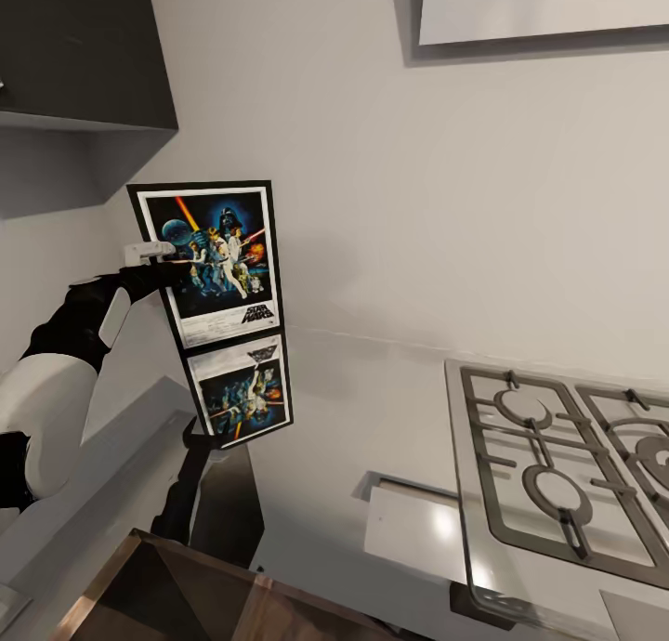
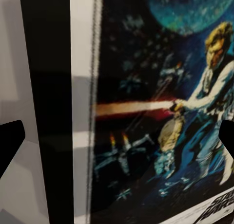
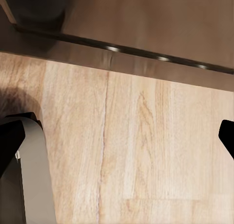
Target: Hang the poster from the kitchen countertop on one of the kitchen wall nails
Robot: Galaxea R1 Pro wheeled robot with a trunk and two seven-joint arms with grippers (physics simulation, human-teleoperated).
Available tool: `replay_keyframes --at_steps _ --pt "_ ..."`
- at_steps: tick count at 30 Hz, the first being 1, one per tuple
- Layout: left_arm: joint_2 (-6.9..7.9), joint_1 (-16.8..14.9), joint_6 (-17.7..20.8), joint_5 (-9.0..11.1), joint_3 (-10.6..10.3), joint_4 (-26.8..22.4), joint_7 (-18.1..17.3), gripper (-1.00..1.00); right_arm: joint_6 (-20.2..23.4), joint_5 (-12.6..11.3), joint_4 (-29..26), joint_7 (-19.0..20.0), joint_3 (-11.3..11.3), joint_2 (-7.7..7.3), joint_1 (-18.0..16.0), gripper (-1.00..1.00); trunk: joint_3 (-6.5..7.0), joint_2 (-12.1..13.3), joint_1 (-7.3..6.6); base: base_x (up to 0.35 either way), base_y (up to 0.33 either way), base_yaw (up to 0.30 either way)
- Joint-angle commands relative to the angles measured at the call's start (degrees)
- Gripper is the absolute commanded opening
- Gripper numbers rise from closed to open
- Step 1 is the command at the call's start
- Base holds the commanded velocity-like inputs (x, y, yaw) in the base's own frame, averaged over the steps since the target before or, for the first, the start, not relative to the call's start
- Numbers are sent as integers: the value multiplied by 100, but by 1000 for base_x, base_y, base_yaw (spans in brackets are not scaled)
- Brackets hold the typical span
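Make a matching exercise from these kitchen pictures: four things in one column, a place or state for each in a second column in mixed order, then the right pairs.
Things:
1. poster
2. gas hob
3. left gripper
4. kitchen countertop

Places or states:
A. set into the countertop at the right of the head view
B. glossy pale slab mirroring the poster
C. upright against the pale wall, its lower edge on the countertop
D. at the poster's left edge

Pairs: 1-C, 2-A, 3-D, 4-B
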Motion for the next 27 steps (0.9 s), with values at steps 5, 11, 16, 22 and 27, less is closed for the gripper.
replay_keyframes --at_steps 5,11,16,22,27 --pt "6 -2 50 59 16 -11 -23 100 -4 6 -9 -21 7 0 2 100 -5 -3 0 6 0 0" --pt "8 -2 50 63 16 -12 -30 100 -4 6 -9 -21 7 0 2 100 -18 -3 0 1 0 0" --pt "8 -2 50 66 16 -12 -31 100 -4 6 -9 -21 7 0 2 100 -44 -3 0 0 0 0" --pt "10 -2 50 67 16 -12 -32 100 -4 6 -9 -21 7 0 2 100 -79 -3 0 0 0 0" --pt "10 -2 50 67 16 -12 -32 100 -4 6 -9 -21 7 0 2 100 -96 -3 0 0 0 0"
